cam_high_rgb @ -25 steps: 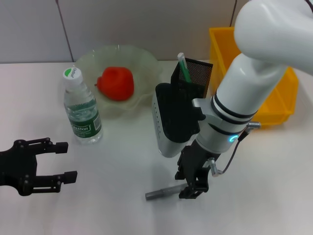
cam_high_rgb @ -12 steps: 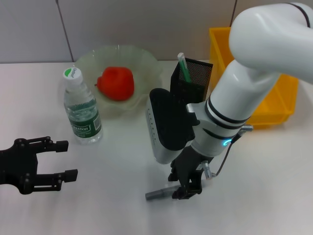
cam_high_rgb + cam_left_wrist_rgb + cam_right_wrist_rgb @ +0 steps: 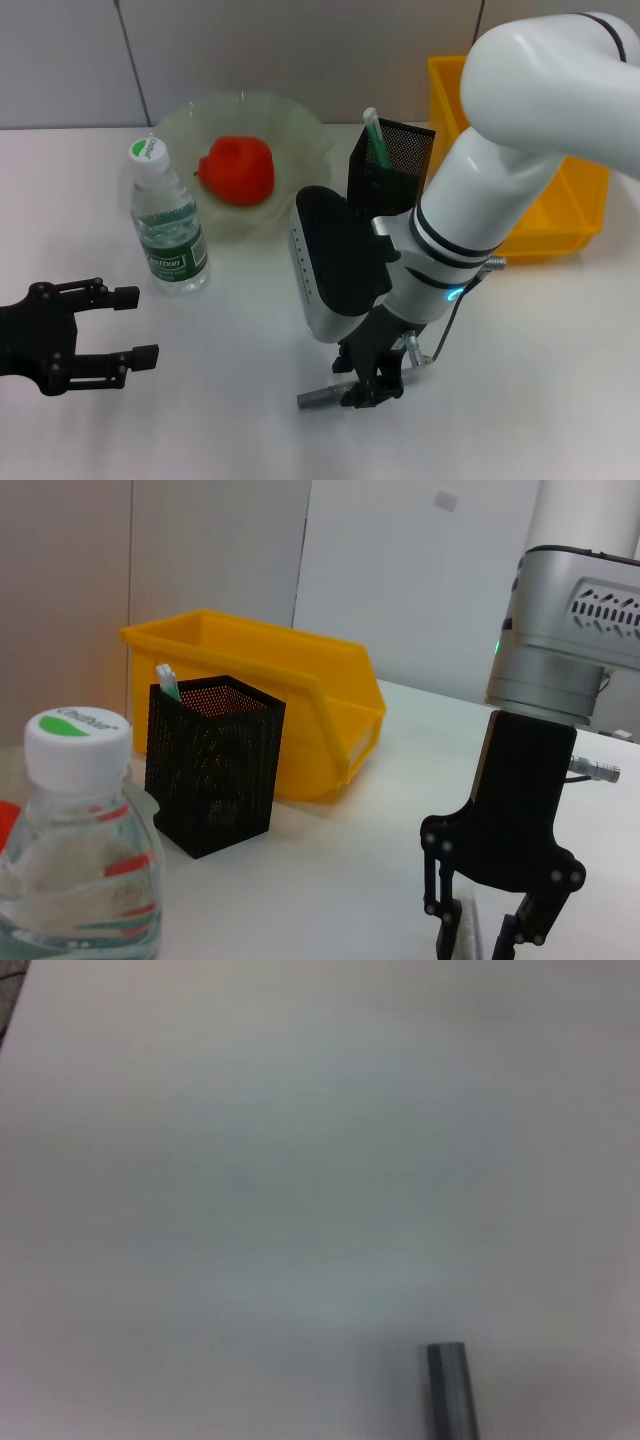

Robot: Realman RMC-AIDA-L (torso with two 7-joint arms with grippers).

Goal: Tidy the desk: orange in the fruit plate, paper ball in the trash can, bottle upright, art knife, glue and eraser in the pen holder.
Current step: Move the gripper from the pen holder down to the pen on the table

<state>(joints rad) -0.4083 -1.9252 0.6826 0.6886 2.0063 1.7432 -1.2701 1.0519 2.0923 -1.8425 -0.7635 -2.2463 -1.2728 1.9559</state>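
From the head view, the white surface (image 3: 250,440) has lots of bare room at the front and between the two arms. The right hand (image 3: 372,385) reaches down onto a thin grey stick-shaped tool (image 3: 318,397) lying flat near the front. Its black fingers stand on either side of the tool, but how tightly they press it cannot be told. The left hand (image 3: 110,328) waits low near the left edge with its fingers apart, holding nothing. The small clear plastic bottle (image 3: 166,222) with a green label stands upright. Behind it, the red-orange fruit (image 3: 237,169) sits in the pale green wavy glass bowl (image 3: 290,125). The tall black mesh cup (image 3: 398,152) stands just beside the big yellow plastic bin (image 3: 575,215) at the back right.

In the left wrist view, the bottle (image 3: 75,870) is close. The mesh cup (image 3: 215,763) stands in front of the yellow bin (image 3: 270,695). The right hand (image 3: 490,932) points down at the surface (image 3: 320,890).

In the right wrist view, only the bare surface (image 3: 300,1160) and the grey tool's end (image 3: 450,1390) show.
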